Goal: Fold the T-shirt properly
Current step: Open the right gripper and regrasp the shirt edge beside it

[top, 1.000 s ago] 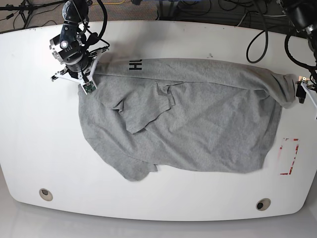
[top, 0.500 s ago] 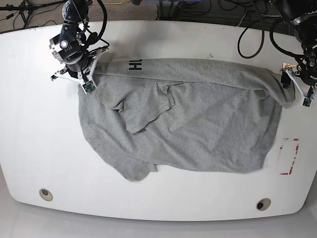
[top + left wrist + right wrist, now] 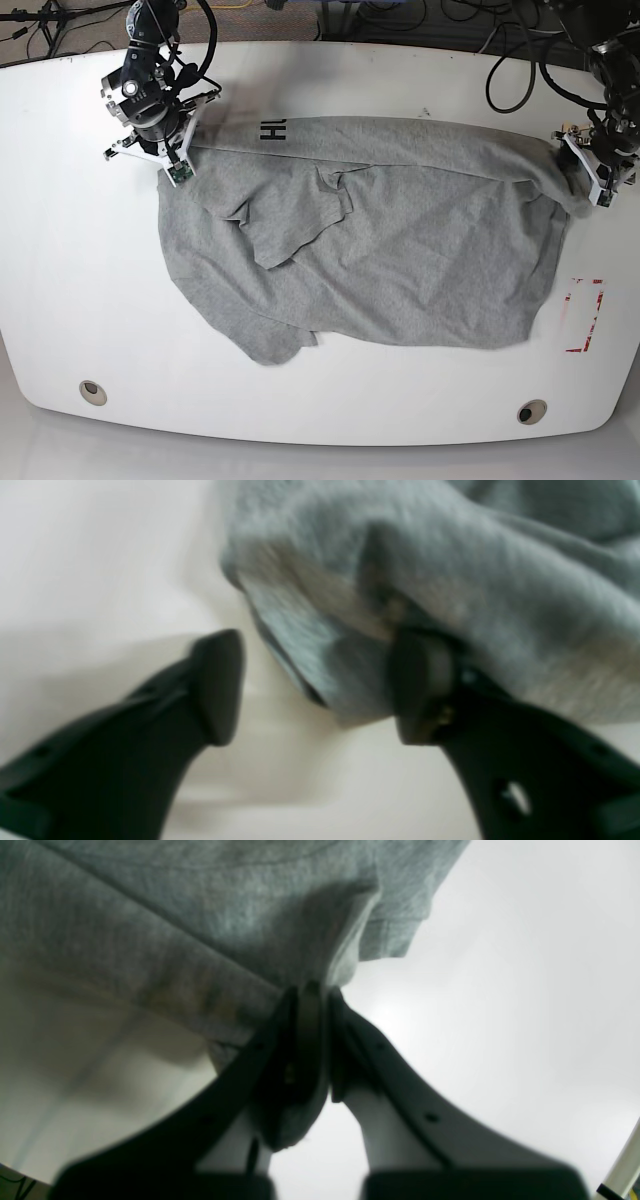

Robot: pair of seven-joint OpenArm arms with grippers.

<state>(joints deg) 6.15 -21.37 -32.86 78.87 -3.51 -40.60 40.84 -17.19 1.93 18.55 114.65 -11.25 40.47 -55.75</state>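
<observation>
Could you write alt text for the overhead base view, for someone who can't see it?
A grey T-shirt lies rumpled across a white table, black lettering near its top edge. Two robot arms reach its upper corners, the right tool and the left tool.

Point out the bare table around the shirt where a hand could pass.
Free: the wide strip of table left of the T-shirt, the front band below its hem, and the back edge above the lettering. Crowded: the two back corners, where the right gripper and the left gripper meet the cloth.
</observation>
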